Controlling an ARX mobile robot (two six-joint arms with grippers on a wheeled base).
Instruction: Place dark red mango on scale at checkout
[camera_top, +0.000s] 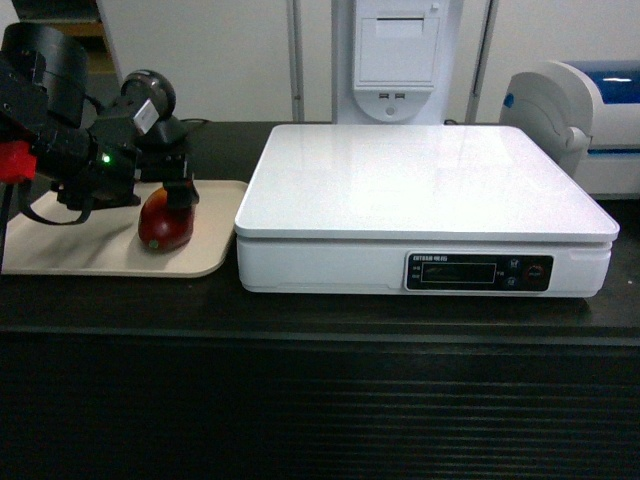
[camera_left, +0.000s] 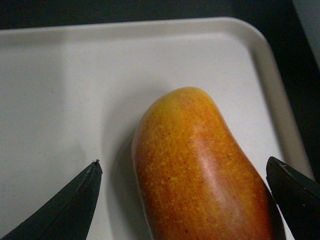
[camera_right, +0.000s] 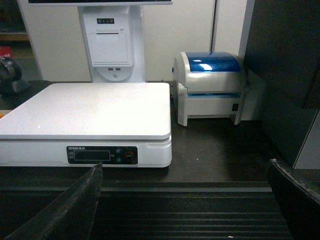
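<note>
The dark red mango (camera_top: 165, 226) lies on a beige tray (camera_top: 80, 252) at the left of the black checkout counter (camera_top: 300, 400). My left gripper (camera_top: 180, 192) is down over it. In the left wrist view the mango (camera_left: 200, 170) shows orange-red between the two black fingers (camera_left: 75, 205), and my left gripper (camera_left: 183, 161) is open, with a clear gap on the left side. The white scale (camera_top: 420, 185) stands just right of the tray, its platform bare. My right gripper (camera_right: 183, 165) is open and empty, low in front of the counter's ribbed panel (camera_right: 200, 215), facing the scale (camera_right: 90, 110).
A white and blue label printer (camera_top: 580, 110) sits at the back right of the counter, right of the scale (camera_right: 212, 85). A white receipt terminal (camera_top: 395, 50) rises behind the scale. A dark rounded scanner (camera_top: 150, 95) stands behind the tray rim (camera_left: 270, 75).
</note>
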